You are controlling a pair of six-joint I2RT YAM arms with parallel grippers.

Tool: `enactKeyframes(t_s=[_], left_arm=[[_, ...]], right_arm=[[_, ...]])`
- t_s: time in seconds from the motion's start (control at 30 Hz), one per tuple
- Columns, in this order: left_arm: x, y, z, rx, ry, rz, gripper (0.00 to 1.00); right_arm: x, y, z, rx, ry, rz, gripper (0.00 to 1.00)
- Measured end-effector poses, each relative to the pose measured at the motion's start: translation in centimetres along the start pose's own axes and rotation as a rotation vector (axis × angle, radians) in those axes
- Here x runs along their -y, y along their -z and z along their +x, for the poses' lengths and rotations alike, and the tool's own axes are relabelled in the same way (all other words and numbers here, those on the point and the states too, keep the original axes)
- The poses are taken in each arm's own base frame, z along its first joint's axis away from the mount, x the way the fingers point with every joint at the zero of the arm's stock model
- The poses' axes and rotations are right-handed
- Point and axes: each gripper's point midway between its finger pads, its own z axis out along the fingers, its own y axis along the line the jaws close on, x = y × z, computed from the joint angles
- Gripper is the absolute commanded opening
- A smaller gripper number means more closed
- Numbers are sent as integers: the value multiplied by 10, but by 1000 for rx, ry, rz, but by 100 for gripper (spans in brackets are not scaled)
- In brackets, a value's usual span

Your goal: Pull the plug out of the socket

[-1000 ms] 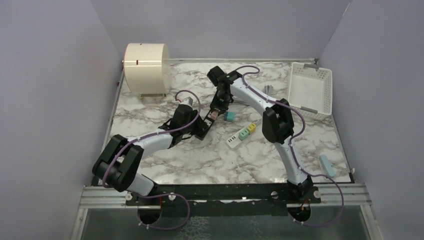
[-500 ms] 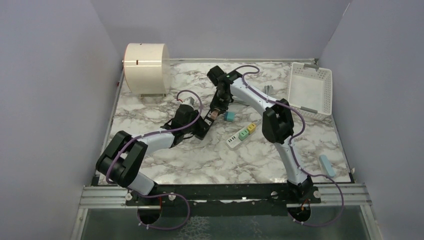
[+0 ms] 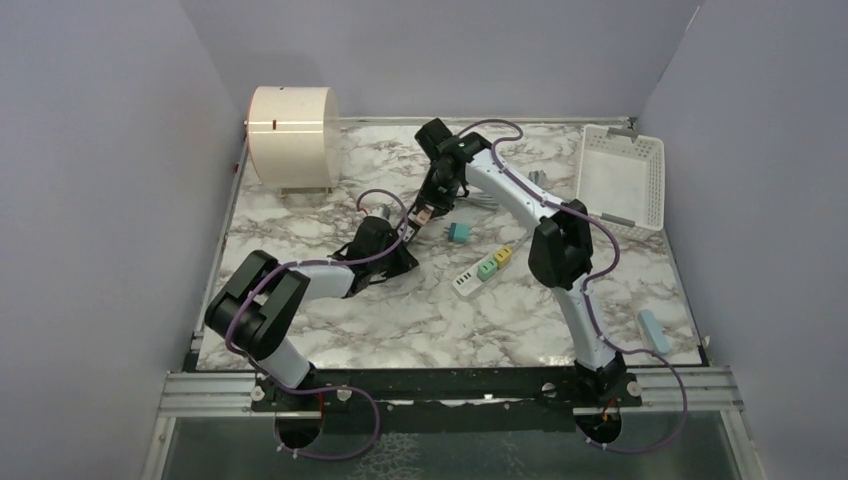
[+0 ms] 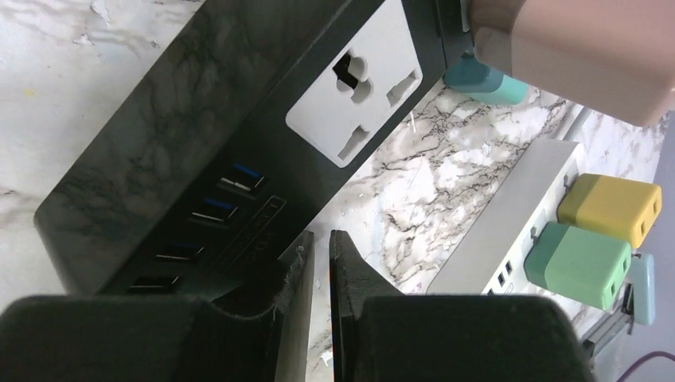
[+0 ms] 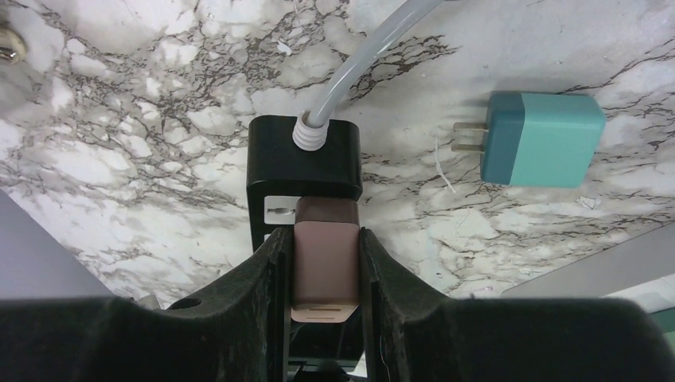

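A black power strip (image 4: 183, 135) with a white socket (image 4: 358, 87) and USB ports is lifted off the marble table at its far end; it also shows in the right wrist view (image 5: 302, 159), with a grey cable at its far end. My right gripper (image 5: 325, 318) is shut on a pink plug (image 5: 325, 263), which is still plugged into the strip's far end. In the left wrist view the pink plug (image 4: 573, 56) looks seated against the strip's face; its prongs are hidden. My left gripper (image 4: 318, 270) is shut and empty, its tips at the strip's near edge by the USB ports.
A teal plug (image 3: 459, 232) lies loose just right of the strip. A white power strip (image 3: 466, 281) holds a green plug (image 3: 487, 268) and a yellow plug (image 3: 503, 255). A white basket (image 3: 620, 175) stands back right and a cream cylinder (image 3: 292, 125) back left.
My right gripper has moved away toward the back with the pink plug in it. My left arm has shifted right, its gripper staying on the black strip.
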Motion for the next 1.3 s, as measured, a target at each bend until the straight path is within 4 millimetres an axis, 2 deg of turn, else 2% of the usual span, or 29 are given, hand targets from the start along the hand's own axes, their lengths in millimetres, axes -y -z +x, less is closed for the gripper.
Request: enactKeyframes(t_s=[0.2, 0.3, 0.4, 0.57, 0.67, 0.93, 1.03, 1.13, 1.3], left_arm=[[7, -1, 3, -18, -4, 41, 18], [17, 4, 7, -48, -37, 93, 21], [43, 23, 0, -44, -103, 208, 23], [99, 62, -12, -33, -215, 473, 23], [112, 69, -10, -71, -229, 585, 22], [101, 57, 11, -224, -114, 716, 18], [102, 54, 11, -234, -100, 748, 17], [101, 45, 8, -238, -79, 756, 8], [86, 22, 14, -277, 3, 713, 0]], right_arm=[[1, 0, 0, 0, 14, 1, 1], [4, 0, 1, -3, 49, 6, 1], [9, 0, -1, -8, 102, 11, 1], [17, -5, -4, -19, 231, 12, 1], [21, -6, -6, -31, 315, 5, 1], [31, -15, 3, -122, 498, -78, 1], [34, -16, 5, -143, 544, -97, 1], [34, -16, 6, -149, 573, -109, 1], [36, -16, 5, -145, 587, -105, 1]])
